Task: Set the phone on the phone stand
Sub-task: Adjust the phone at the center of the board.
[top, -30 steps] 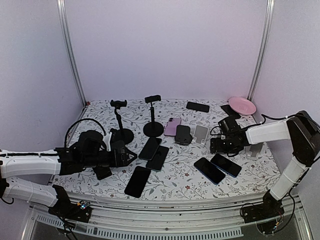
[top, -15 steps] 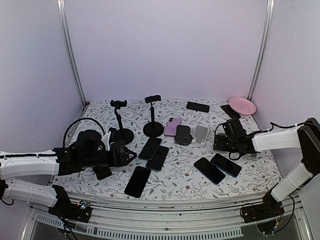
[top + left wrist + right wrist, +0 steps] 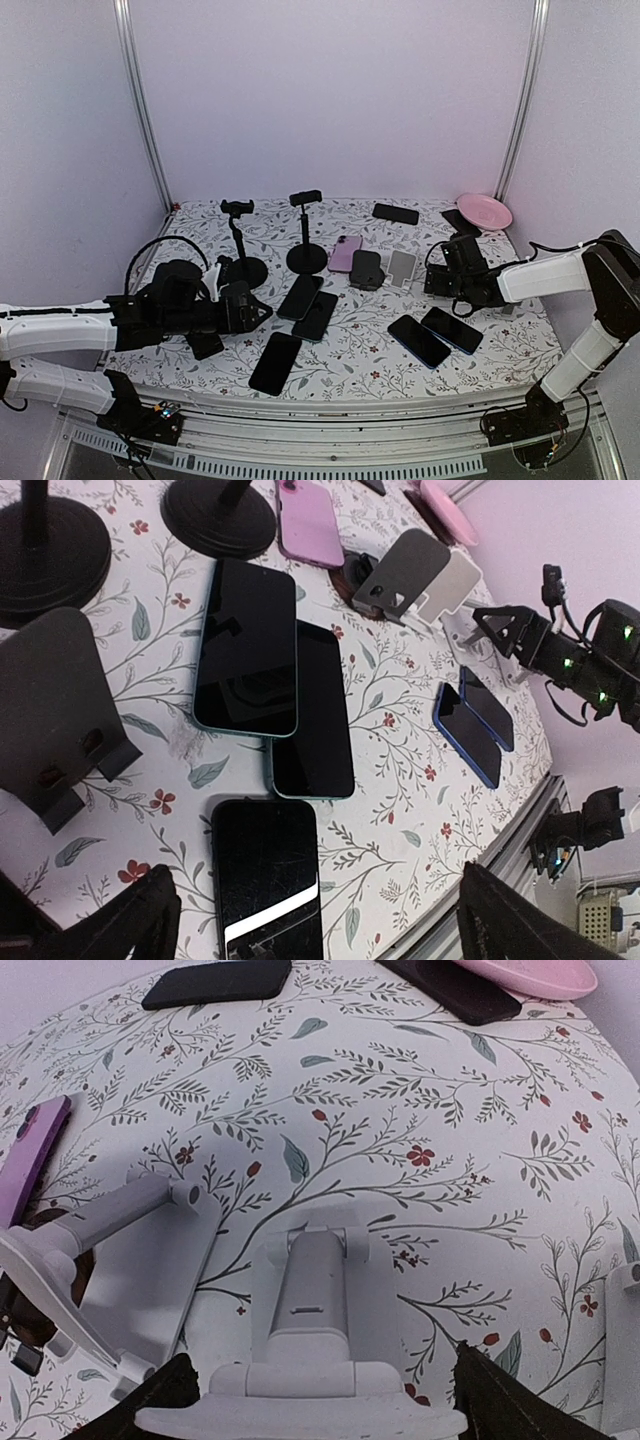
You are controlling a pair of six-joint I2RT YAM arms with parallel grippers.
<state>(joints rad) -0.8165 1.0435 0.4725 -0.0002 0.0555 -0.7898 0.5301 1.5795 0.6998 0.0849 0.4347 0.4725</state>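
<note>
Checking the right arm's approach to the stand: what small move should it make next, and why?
Probably ease the right gripper forward until its open jaws straddle the white stand, then close on it. In the wrist view the stand sits centred between the fingertips but is not gripped, and the gripper holds nothing.

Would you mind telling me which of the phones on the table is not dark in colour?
The lilac phone, lying beside the round base of a tall black stand; every other phone looks black or dark blue.
</note>
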